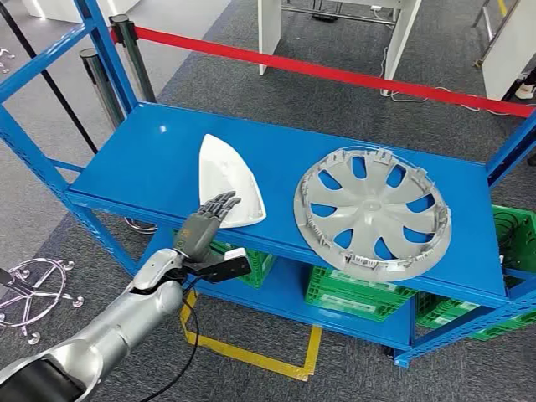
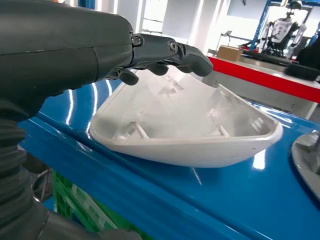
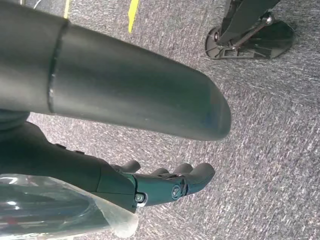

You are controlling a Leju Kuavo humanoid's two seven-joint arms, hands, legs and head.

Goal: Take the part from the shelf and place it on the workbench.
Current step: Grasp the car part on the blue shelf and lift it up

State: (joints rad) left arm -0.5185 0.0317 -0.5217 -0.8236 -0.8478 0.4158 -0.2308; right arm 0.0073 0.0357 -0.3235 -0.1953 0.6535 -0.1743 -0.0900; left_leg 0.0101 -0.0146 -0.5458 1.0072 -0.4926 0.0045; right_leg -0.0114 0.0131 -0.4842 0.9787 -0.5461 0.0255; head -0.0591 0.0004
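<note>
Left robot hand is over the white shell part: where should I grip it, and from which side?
Grip the white shell part by its near raised rim, coming from the shelf's front edge. It lies hollow side up, so the left robot hand can likely hook fingers inside, thumb under.

A grey wheel cover [image 1: 373, 213] lies flat on the blue rack's top level. Green crates [image 1: 354, 293] sit on the level below. A red barrier belt [image 1: 328, 74] runs behind, above grey carpet [image 1: 208, 75].

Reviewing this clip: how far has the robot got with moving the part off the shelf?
Early stage. Done: the left robot hand has reached the white part on the blue shelf, fingers extended over its near edge. In hand: nothing gripped yet; the part lies flat. Left: grasp, lift, carry to the workbench. The right robot hand hangs empty above the floor.
</note>
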